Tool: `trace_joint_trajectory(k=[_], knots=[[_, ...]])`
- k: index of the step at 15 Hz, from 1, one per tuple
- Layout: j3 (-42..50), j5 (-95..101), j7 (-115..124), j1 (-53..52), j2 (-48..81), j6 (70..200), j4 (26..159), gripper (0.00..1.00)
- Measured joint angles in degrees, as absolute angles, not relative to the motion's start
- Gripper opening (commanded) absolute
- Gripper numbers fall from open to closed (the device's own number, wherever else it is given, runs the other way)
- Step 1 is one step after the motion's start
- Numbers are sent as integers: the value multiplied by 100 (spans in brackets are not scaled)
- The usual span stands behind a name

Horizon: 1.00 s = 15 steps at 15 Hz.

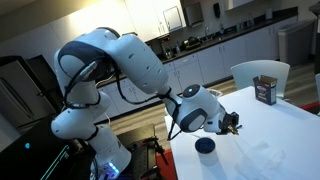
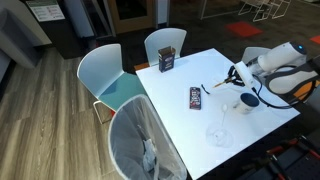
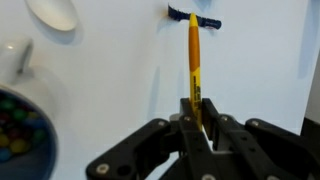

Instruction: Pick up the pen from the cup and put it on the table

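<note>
I see the white arm reaching from the left over the white table. The gripper hangs low, near the dark cup, which stands upright by the table edge. A dark boxy container stands well apart, before a white chair. Jaws closed on the yellow pen.

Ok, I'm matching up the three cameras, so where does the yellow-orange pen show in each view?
Exterior view: the pen is right of centre, sticking out leftward from the gripper.
Exterior view: the pen is right of centre, a short yellow stub at the gripper.
Wrist view: the pen is at centre, running up from the gripper, which is clamped on it.
Shared landmark: the gripper.
</note>
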<state>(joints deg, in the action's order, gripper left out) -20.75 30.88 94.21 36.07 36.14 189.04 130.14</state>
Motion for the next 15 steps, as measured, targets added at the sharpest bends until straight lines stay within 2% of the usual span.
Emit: trace_joint_trajectory(k=[3,6,12,15], knots=[[-2910,3179,9054,4669,4203,18325,12407,4],[-3397,2824,8437,5207,4580,17750,12003,4],[-3454,-152,5694,4823,4656,16694,11537,4],[-2951,-1194,4895,4201,4610,15785,11139,4]])
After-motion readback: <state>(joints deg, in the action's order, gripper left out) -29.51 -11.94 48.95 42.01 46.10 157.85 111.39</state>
